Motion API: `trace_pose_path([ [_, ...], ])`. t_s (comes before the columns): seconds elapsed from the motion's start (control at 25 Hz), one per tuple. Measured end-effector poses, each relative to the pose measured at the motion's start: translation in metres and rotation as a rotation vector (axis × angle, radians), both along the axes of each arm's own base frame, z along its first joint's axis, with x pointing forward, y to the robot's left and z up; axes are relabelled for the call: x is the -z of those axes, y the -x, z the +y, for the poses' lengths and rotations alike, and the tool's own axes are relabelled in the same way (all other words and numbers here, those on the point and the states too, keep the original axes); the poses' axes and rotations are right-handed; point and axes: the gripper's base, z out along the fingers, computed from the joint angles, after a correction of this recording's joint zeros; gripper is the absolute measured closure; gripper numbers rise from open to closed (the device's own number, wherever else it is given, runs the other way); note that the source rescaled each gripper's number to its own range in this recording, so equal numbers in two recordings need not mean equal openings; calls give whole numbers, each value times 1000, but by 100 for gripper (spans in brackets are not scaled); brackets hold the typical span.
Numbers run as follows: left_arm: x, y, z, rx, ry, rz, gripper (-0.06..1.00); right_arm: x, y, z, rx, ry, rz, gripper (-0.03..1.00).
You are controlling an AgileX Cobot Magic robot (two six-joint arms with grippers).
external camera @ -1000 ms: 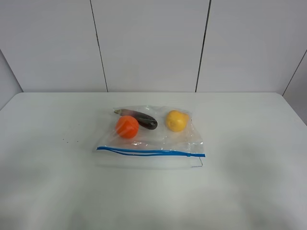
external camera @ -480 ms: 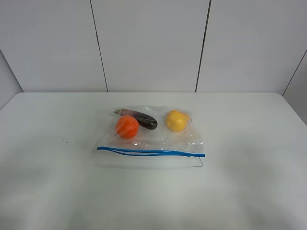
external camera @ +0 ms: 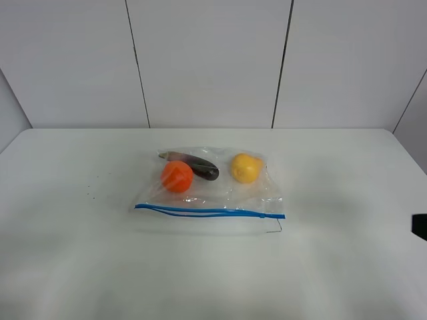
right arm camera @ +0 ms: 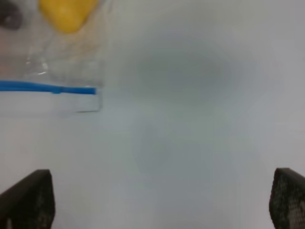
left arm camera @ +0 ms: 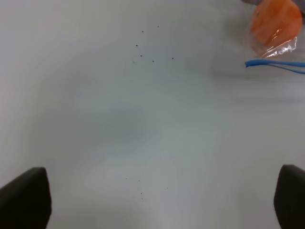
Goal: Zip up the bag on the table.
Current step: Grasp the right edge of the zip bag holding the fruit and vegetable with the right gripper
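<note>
The bag (external camera: pixel 220 190) lies flat in the middle of the table (external camera: pixel 73 253), clear and crinkly. Its blue zipper strip (external camera: pixel 210 211) runs along the near edge. An orange fruit (external camera: pixel 177 176), a dark purple eggplant (external camera: pixel 198 167) and a yellow fruit (external camera: pixel 245 167) show through it. My left gripper (left arm camera: pixel 159 193) is open over bare table, with the orange fruit (left arm camera: pixel 276 26) and the strip's left end (left arm camera: pixel 274 64) well ahead. My right gripper (right arm camera: pixel 157 195) is open too, and the strip's right end (right arm camera: pixel 47 87) lies ahead of it. Nothing is between either pair of fingers.
A dark part of the right arm (external camera: pixel 419 227) pokes in at the right edge of the exterior view. A few tiny dark specks (left arm camera: pixel 152 45) dot the table left of the bag. White wall panels stand behind the table's far edge.
A dark part of the right arm has come into the exterior view at the right edge. The bag has not moved.
</note>
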Motion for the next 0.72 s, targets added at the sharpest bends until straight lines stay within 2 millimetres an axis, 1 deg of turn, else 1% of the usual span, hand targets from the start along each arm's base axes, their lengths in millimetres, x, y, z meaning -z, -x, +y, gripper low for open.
trace_pose_path([
  [0.16, 0, 0, 0, 0, 0, 0, -3, 16, -51, 14, -134, -90, 157, -3],
  [0.28, 0, 0, 0, 0, 0, 0, -3, 39, -85, 22, -213, -164, 260, -3],
  [0.36, 0, 0, 0, 0, 0, 0, -3, 58, -104, 26, -239, -216, 323, -3],
  [0.44, 0, 0, 0, 0, 0, 0, -3, 75, -120, 24, -252, -268, 362, -3],
  [0.52, 0, 0, 0, 0, 0, 0, -3, 93, -134, 19, -243, -358, 392, -3],
  [0.64, 0, 0, 0, 0, 0, 0, -3, 115, -147, 5, -286, -510, 413, -3],
  [0.72, 0, 0, 0, 0, 0, 0, -3, 128, -151, -2, -368, -610, 409, -3],
])
